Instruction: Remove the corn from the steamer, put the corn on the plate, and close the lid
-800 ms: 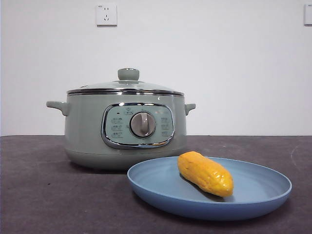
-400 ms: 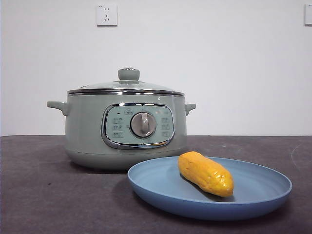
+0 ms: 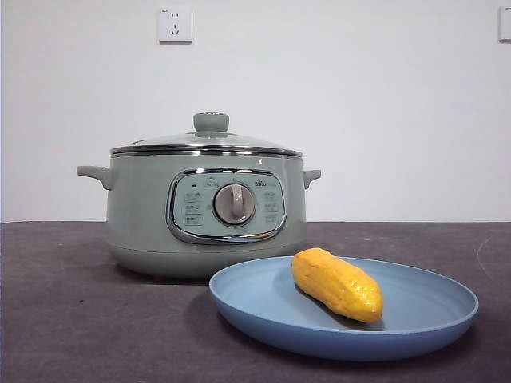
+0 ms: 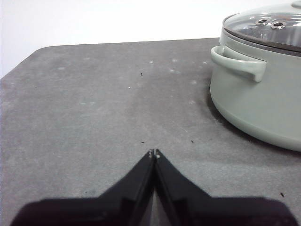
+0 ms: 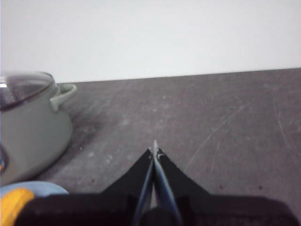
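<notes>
White wall behind with a socket (image 3: 175,24) up at 11 o'clock, dark grey surface (image 3: 72,319) in front. Nothing has shifted across the last second: steamer, plate and corn sit exactly where they were, and no arm enters the front view. Scene is static.

Steamer (image 3: 205,209) stands centre-left on the surface, dial facing the camera. Lid (image 3: 206,142) is seated on its chrome rim, knob up, glass dome level as far as I can tell. Plate (image 3: 415,331) sits just in front of the steamer toward 4 o'clock, near rim overlapping the pot's base in the front view; can't tell if they touch. Corn (image 3: 337,284) lies on the plate, left of its centre, long axis running from 10 to 4 o'clock.

Left claw (image 4: 154,154): jaws pressed together, empty, above bare surface off the steamer's handle side. Right claw (image 5: 154,149): also closed on nothing, above bare surface on the other side, with the steamer and plate edge at the frame's margin.

Read: all three steps look done – corn out and plated, lid back on. Both arms clear, the right one still moving, so I'd call the task finished; nothing left but to hold.
</notes>
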